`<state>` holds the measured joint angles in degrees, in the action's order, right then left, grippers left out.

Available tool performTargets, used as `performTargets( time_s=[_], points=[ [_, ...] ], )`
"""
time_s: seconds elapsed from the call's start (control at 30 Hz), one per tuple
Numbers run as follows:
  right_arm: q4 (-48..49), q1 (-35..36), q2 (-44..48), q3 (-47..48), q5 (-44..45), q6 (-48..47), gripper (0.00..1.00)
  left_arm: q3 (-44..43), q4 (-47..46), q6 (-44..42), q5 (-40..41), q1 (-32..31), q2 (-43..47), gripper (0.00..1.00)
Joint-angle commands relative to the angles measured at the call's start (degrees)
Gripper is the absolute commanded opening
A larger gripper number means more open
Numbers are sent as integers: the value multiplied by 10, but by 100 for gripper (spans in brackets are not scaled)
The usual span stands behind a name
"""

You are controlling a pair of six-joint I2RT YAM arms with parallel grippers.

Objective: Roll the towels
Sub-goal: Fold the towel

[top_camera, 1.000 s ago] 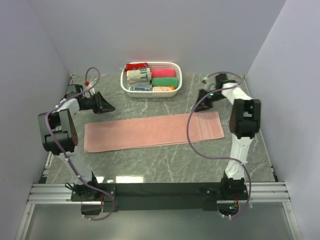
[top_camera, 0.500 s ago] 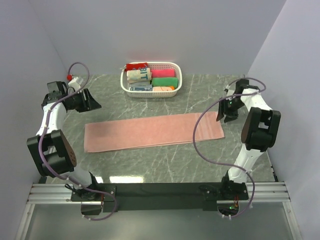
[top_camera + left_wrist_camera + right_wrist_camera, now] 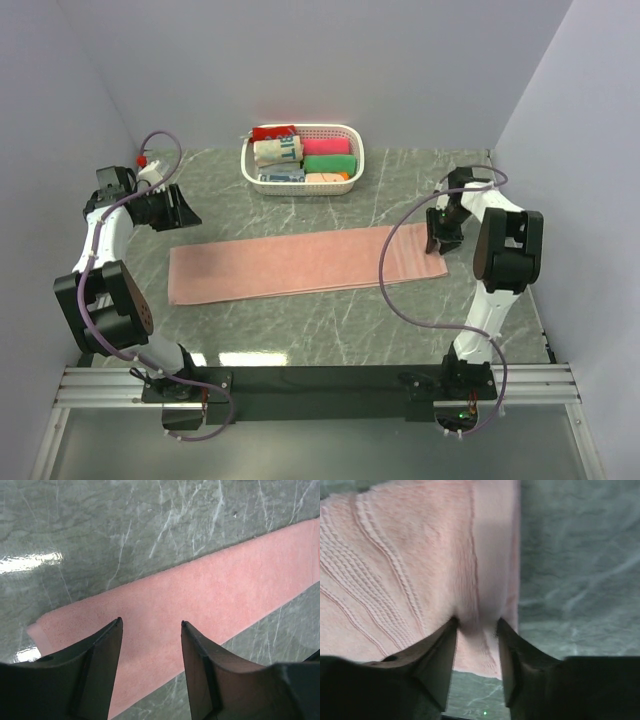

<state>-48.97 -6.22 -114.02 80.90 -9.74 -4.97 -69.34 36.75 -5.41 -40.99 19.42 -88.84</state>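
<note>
Towel (image 3: 305, 262) lies flat, unrolled, across the counter (image 3: 330, 330). My right gripper (image 3: 476, 622) stands part open, tips pressing its right hem, likely to start the roll. My left gripper (image 3: 151, 622) hangs open and empty near the other end, ready to steady it.

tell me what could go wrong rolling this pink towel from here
1. The right gripper presses open jaws down near the right hem of the towel; closing may pinch only a thin fold that slips out.
2. The left gripper hangs open by the left end, holding nothing, so the towel may slide and roll crooked.
</note>
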Motion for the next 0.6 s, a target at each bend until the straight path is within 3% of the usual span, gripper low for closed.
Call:
performTargets(
  time_s=[0.0, 0.13, 0.17, 0.2, 0.27, 0.57],
  points=[
    [17, 19, -18, 13, 16, 22, 43, -5, -3, -12, 8, 1, 22, 56],
    [12, 21, -34, 14, 25, 23, 30, -14, 6, -14, 21, 1, 15, 56],
    [9, 17, -35, 14, 24, 22, 24, -16, 7, -14, 22, 1, 15, 56],
    [8, 15, -34, 13, 23, 21, 10, -17, 8, -15, 23, 2, 15, 56],
    [1, -3, -27, 12, 22, 15, 0, -19, 10, -17, 23, 1, 15, 56],
    [-32, -92, -6, 47, 35, -55, 0, -18, 3, -11, 7, 1, 9, 55]
  ],
)
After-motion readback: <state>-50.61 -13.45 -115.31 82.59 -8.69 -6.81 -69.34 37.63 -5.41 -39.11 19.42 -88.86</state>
